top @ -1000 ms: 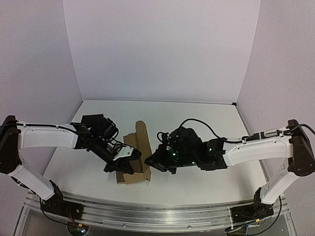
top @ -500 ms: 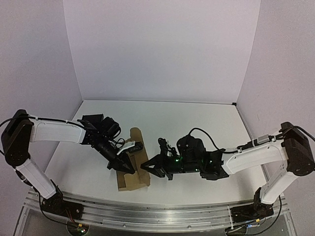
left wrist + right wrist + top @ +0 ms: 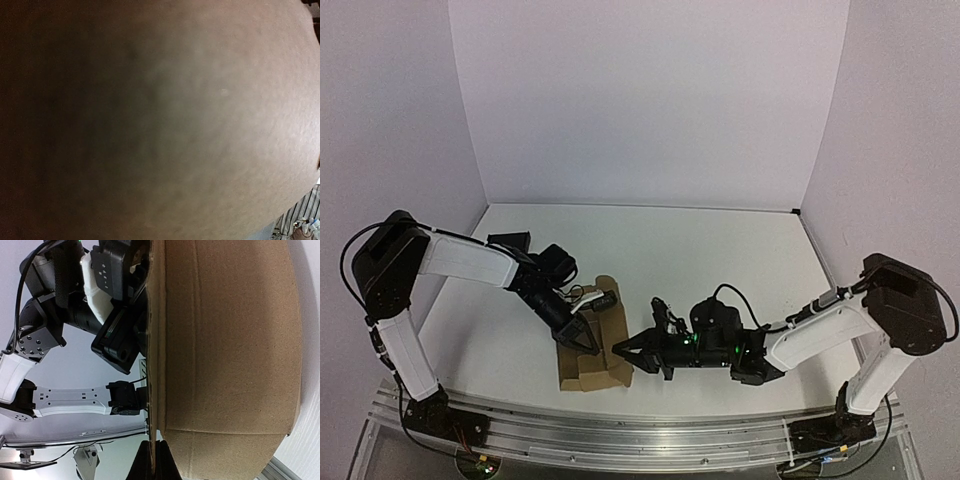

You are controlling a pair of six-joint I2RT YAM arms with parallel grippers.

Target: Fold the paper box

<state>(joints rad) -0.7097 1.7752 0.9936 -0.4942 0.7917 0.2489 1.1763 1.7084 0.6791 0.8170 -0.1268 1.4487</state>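
brown cardboard: your paper box [image 3: 582, 372] lies on the white table [image 3: 720, 250] near its front edge, between the two arms, partly folded, with one panel raised along its right side
left claw: your left gripper [image 3: 584, 334] reaches in from the left and sits over the top of the box, jaws closed tight; you cannot tell whether a flap is caught between them
left wrist view: the blurred brown surface of the paper box [image 3: 200, 125] fills nearly the whole frame at very close range, and the fingers do not show
right claw: your right gripper [image 3: 624, 352] comes in low from the right, jaws drawn together, tips at the box's right edge
right wrist view: the closed fingertips [image 3: 146, 467] meet just below the corner of a wide face of the paper box [image 3: 230, 340]; you cannot tell whether they pinch that edge or only touch it
across the box: the left gripper's black and white body shows beyond the cardboard's edge in the right wrist view
arms: both stretch inward from the near edge and meet at the box
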